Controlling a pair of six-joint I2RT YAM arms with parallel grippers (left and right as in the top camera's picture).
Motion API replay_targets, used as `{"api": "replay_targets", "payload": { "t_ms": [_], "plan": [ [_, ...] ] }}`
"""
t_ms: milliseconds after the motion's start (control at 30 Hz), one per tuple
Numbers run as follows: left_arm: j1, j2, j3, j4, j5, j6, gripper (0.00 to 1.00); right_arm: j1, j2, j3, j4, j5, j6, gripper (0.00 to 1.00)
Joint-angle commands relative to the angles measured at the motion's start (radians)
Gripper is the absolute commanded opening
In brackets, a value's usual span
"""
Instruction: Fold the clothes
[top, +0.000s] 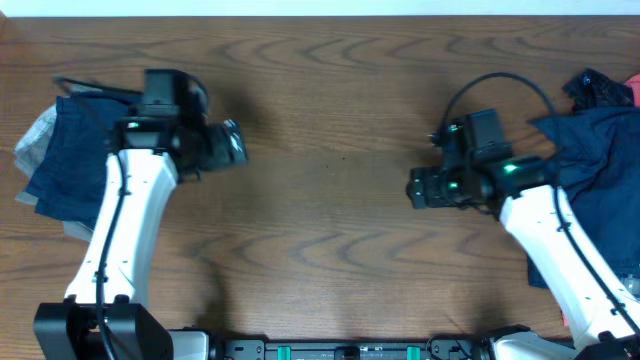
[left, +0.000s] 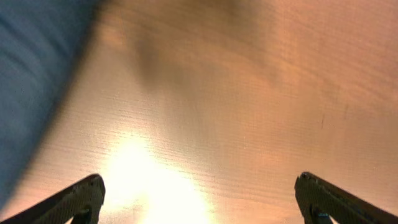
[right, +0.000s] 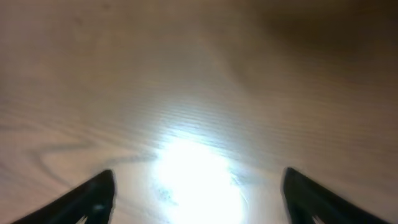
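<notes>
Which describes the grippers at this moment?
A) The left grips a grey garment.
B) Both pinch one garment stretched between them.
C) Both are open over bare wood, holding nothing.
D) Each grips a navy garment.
C: the wrist views show the left gripper and right gripper with fingers spread wide and only the wooden table between them; the left pile of clothes and right pile of clothes lie at the table's ends.

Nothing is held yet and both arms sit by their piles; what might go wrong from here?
The left pincer and right pincer are open, empty, over bare table. The right arm lies across the navy heap, so a swing may drag cloth along. That heap is bunched against a red piece, so one grab may lift several garments. The left stack lies under the left arm and could be mussed likewise.
</notes>
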Motion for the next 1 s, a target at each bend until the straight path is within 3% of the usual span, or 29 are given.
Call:
{"api": "replay_targets", "payload": {
  "t_ms": [0, 200, 700, 967],
  "plan": [
    [-0.017, -0.014, 0.004, -0.115, -0.035, 0.013, 0.98, -0.076, -0.013, 0.079, -0.08, -0.03, -0.075, 0.93],
    [-0.004, -0.104, 0.0, -0.258, -0.036, 0.016, 0.98, -0.139, -0.076, 0.145, -0.195, -0.021, -0.137, 0.97],
    [-0.004, -0.948, -0.232, -0.158, -0.147, 0.011, 0.98, -0.14, -0.704, 0.117, -0.187, 0.099, -0.197, 0.99],
    [-0.004, -1.183, -0.276, -0.153, -0.147, 0.011, 0.98, -0.14, -0.792, 0.116, -0.297, 0.09, -0.192, 0.99]
  ]
}}
